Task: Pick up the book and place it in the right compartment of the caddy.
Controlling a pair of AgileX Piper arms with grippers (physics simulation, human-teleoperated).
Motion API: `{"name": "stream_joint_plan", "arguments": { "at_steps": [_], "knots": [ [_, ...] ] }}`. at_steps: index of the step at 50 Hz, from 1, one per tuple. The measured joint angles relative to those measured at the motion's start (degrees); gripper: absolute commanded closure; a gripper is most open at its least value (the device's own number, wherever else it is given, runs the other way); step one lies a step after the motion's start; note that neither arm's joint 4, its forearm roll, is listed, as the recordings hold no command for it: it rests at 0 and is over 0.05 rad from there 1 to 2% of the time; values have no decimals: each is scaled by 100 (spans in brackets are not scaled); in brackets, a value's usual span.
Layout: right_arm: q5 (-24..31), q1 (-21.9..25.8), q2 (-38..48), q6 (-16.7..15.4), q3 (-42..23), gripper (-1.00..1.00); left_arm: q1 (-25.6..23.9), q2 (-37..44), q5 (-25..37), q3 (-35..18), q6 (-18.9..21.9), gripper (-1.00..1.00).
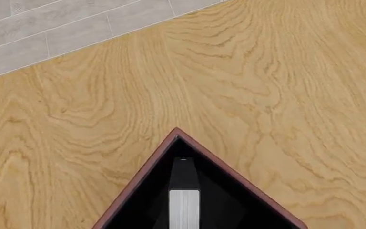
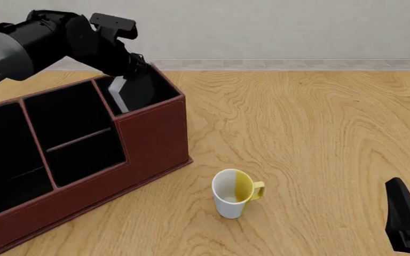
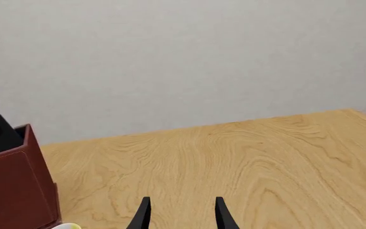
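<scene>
The reddish-brown caddy [image 2: 155, 138] stands on the left of the table. My left gripper [image 2: 128, 70] is over its right compartment [image 2: 160, 88], shut on the black book [image 2: 123, 92]. The book hangs tilted inside that cell, white page edges toward the front. In the left wrist view the book [image 1: 184, 207] shows edge-on inside the caddy's corner [image 1: 150, 162], over the black lining [image 1: 224, 195]; my fingers there blend into the black. My right gripper [image 2: 408, 221] is open and empty at the table's front right, with both fingers [image 3: 144, 215] showing in its wrist view.
A white and yellow mug stands in front of the caddy's right end. The caddy's wider shelved cell [image 2: 77, 128] lies left of the right compartment. The caddy's end wall [image 3: 11, 191] shows in the right wrist view. Tiled floor [image 1: 36, 28] lies past the table edge.
</scene>
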Motion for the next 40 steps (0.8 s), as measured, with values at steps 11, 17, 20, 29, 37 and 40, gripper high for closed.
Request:
{"name": "stream_joint_plan", "arguments": {
  "at_steps": [11,17,20,29,37,40],
  "knots": [
    [2,-4,0,-4,0,-100,11,39,-130,167,22,100],
    [4,-2,0,-6,0,-100,14,63,-187,228,34,100],
    [4,-2,0,-6,0,-100,14,72,-214,256,35,100],
    [6,0,0,-6,0,-100,-30,74,-274,339,23,100],
    [8,7,0,-4,0,-100,-50,71,-292,366,28,100],
    [10,11,0,-4,0,-100,-60,65,-295,376,27,100]
  ]
}}
